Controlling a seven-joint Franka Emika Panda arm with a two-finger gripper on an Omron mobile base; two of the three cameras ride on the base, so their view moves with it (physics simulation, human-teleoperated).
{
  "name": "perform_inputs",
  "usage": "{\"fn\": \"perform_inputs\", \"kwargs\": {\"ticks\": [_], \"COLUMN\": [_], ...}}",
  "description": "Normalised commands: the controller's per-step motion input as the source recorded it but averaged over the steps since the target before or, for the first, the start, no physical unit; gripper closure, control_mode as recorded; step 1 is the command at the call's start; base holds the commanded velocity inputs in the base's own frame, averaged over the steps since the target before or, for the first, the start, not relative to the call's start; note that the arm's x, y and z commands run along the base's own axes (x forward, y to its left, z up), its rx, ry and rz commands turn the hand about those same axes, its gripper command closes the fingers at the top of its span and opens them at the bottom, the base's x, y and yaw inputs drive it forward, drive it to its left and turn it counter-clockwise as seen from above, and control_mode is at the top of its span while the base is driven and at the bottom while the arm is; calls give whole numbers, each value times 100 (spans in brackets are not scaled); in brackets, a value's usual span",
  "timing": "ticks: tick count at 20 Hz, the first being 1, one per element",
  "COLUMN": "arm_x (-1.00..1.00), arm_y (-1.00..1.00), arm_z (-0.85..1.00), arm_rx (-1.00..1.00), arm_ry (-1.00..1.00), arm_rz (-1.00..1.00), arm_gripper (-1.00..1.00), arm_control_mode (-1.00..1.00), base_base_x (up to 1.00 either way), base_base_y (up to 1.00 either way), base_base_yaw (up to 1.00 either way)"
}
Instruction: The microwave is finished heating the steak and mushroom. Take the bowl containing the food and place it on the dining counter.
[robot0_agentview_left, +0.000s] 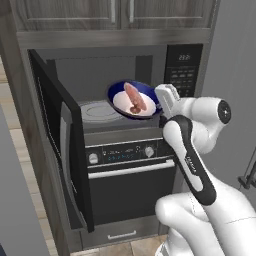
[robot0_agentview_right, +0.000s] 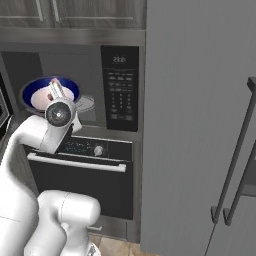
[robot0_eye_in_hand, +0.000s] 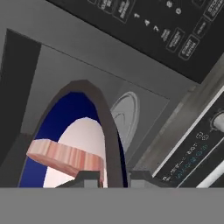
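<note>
Left base view: the hand (robot0_agentview_left: 161, 102) is pinched shut on the right rim of the bowl (robot0_agentview_left: 133, 99). The tilted bowl, steak (robot0_agentview_left: 134, 97) inside, hangs just outside the open microwave (robot0_agentview_left: 100, 80), above its floor.

Glossy white rounded arm (robot0_agentview_left: 200, 165) segments with black joint bands and round caps.

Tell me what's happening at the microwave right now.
The robot's gripper is shut on the rim of the bowl, holding it tilted at the open microwave, off the turntable. The steak lies inside the bowl. The microwave door hangs wide open, above the oven.
</note>
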Motion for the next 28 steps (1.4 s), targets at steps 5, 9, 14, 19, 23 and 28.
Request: {"fn": "perform_inputs", "kwargs": {"ticks": [5,9,14,19,23,28], "arm_x": [-100,-100,-1,0,-13,-28], "arm_y": [-32,-12,0,0,0,-1], "arm_z": [33,-63,0,0,0,0], "arm_rx": [-15,-1,2,0,0,0], "arm_ry": [19,-4,0,0,0,0], "arm_rz": [12,4,-1,0,0,0], "arm_gripper": [100,100,100,100,100,100], "arm_control_mode": [-100,-100,-100,-100,-100,100], "base_base_x": [0,0,0,0,0,-10], "base_base_y": [0,0,0,0,0,-9], "base_base_yaw": [0,0,0,0,0,0]}}
